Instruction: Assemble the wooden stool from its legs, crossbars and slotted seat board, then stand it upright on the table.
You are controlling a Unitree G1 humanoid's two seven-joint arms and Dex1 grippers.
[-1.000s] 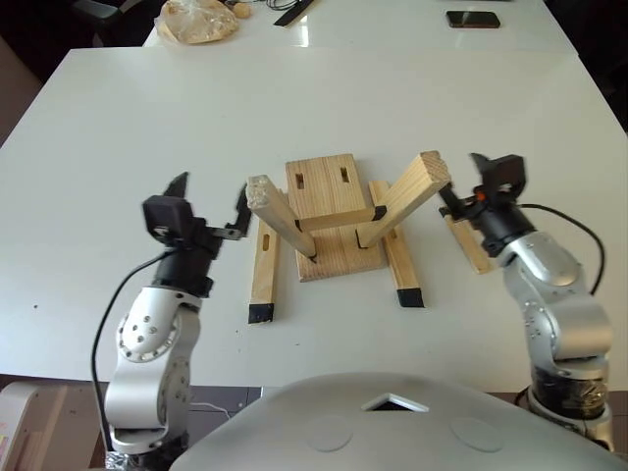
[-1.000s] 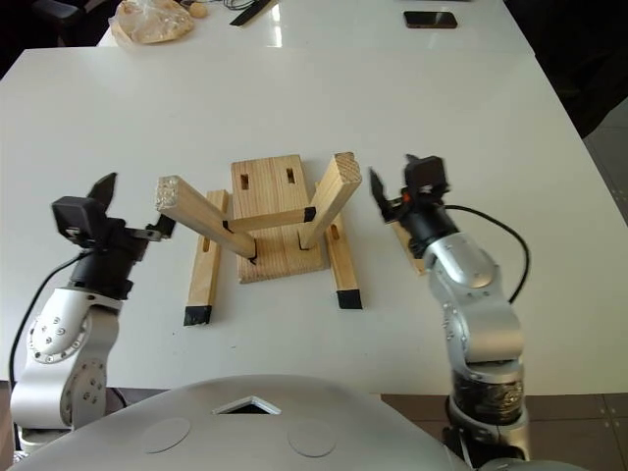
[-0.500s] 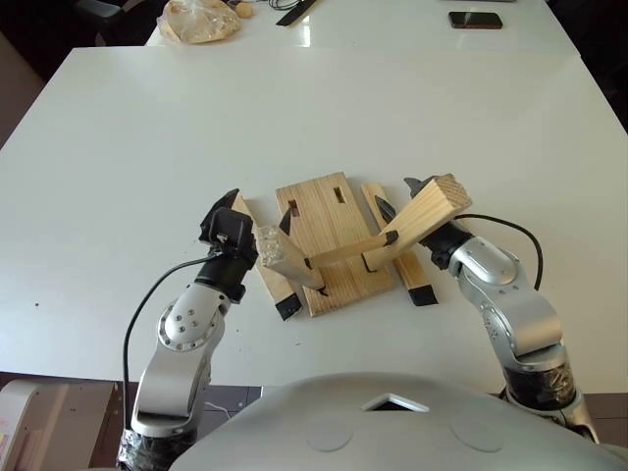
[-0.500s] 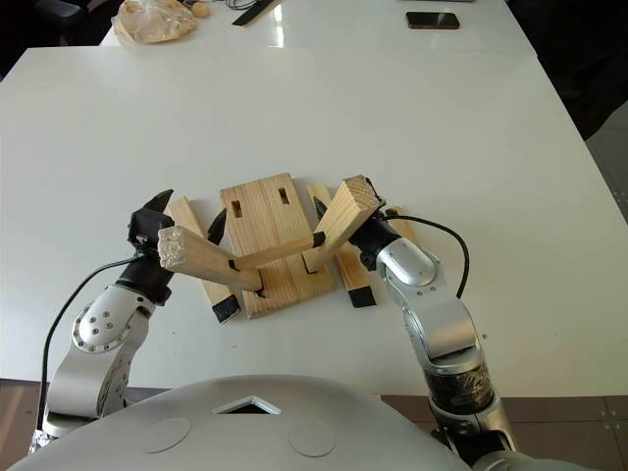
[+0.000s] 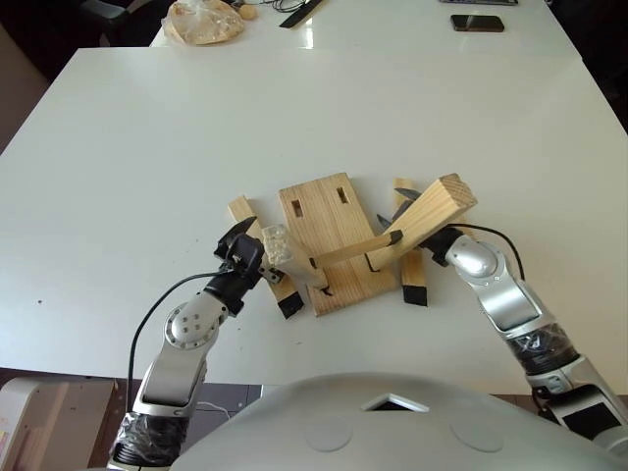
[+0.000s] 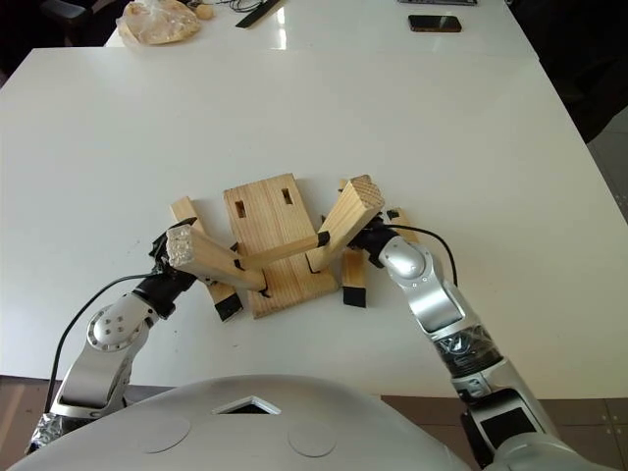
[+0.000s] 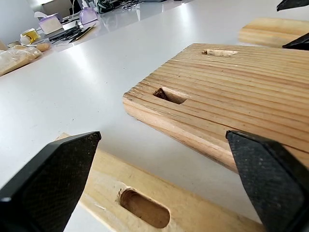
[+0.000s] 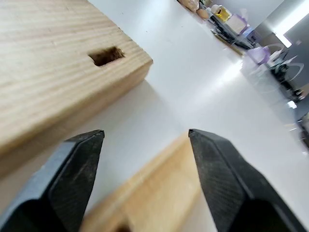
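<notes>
Left wrist view, left tool (image 7: pixel 161 137) parted beside seat board (image 7: pixel 241 82) edge, right tool (image 8: pixel 146 133) parted

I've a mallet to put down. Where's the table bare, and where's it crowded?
Bare: the table from the seat board back to its far edge, and out to both side edges. Crowded: beside the board, where loose legs lie at the left claw and right claw.

Seat board (image 5: pixel 329 235): pale honey wood, straight darker grain, dark slots. Loose leg (image 5: pixel 242 210) at left pincer (image 7: pixel 162 137): pale wood, black tip. Second loose leg (image 5: pixel 412 273) at right pincer (image 8: pixel 145 133): same. Pincer fingers (image 7: pixel 53 179): black, fine cross-hatch. Desk (image 5: pixel 294 118): glossy white.
</notes>
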